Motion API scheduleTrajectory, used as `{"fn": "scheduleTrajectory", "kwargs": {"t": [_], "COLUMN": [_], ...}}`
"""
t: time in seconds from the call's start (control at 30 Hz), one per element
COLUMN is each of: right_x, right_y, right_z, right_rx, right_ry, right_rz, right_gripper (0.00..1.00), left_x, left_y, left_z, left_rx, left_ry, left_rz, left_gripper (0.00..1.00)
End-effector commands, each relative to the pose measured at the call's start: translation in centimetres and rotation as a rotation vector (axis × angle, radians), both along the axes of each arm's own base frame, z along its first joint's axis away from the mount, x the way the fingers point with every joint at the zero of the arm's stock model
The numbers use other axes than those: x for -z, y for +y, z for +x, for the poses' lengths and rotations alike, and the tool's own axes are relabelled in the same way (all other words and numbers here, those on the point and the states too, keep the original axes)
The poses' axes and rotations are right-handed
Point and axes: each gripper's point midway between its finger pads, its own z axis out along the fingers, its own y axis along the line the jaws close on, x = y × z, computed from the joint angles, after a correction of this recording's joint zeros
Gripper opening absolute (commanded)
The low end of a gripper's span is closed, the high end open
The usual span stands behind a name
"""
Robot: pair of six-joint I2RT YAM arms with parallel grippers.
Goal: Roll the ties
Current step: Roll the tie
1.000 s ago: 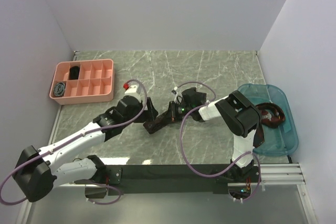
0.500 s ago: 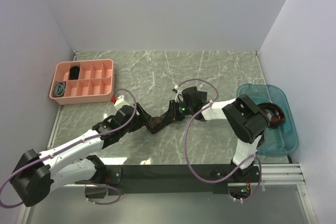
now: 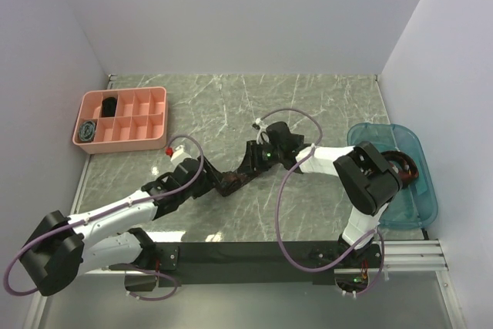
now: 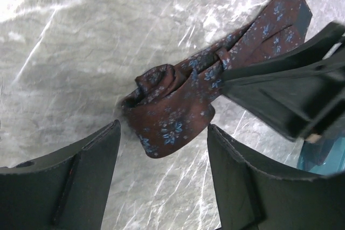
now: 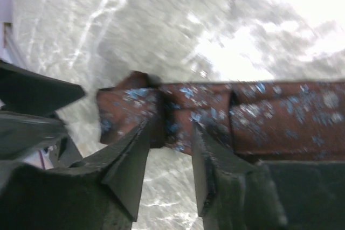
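A dark maroon tie with blue flowers lies on the marble table, its near end wound into a loose coil and its tail running off toward the right arm. My left gripper is open, its fingers low on either side of the coil's near edge without touching it. My right gripper is open too, with its fingertips at the flat part of the tie just behind the coil. In the top view the left gripper and the right gripper face each other across the tie.
A pink divided tray at the back left holds a black coil and a grey-blue coil. A blue bin at the right holds another dark red tie. Purple cables loop off both arms.
The right gripper has opened from shut and let go of the tie. The left arm has dropped lower toward the near left, its jaws narrowing a little around the coil.
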Motion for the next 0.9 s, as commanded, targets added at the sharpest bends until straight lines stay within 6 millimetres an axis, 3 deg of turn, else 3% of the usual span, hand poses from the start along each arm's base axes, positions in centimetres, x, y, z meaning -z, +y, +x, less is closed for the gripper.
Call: {"fn": "scheduleTrajectory", "kwargs": {"t": [0.0,0.2,0.43,0.53,0.63,0.87], "right_x": [-4.0,-3.8,-1.3,-0.3,0.6,2.2], "right_y": [1.4,2.5,3.1,3.2,2.9,2.4], "right_z": [1.1,0.7,-0.7,-1.3,-1.7,-2.9], "right_rx": [-0.05,-0.094,-0.127,-0.132,-0.123,-0.112], "right_ry": [-0.088,-0.046,0.023,0.056,0.076,0.142], "right_rz": [0.072,0.096,0.092,0.095,0.087,0.083], "right_gripper": [0.45,0.49,0.47,0.41,0.26,0.08], "left_x": [-0.2,0.2,0.4,1.0,1.6,2.4], "left_y": [-0.3,-1.0,-1.3,-1.3,-1.3,-1.6], "left_z": [-0.1,-0.5,-0.5,-0.6,-0.7,-0.8], "left_rx": [-0.021,-0.007,-0.011,-0.016,-0.021,-0.021], "left_ry": [-0.013,-0.009,-0.016,-0.004,0.008,0.018], "left_rz": [-0.048,-0.059,-0.086,-0.093,-0.096,-0.117], "left_gripper": [0.71,0.74,0.74,0.74,0.74,0.74]}}
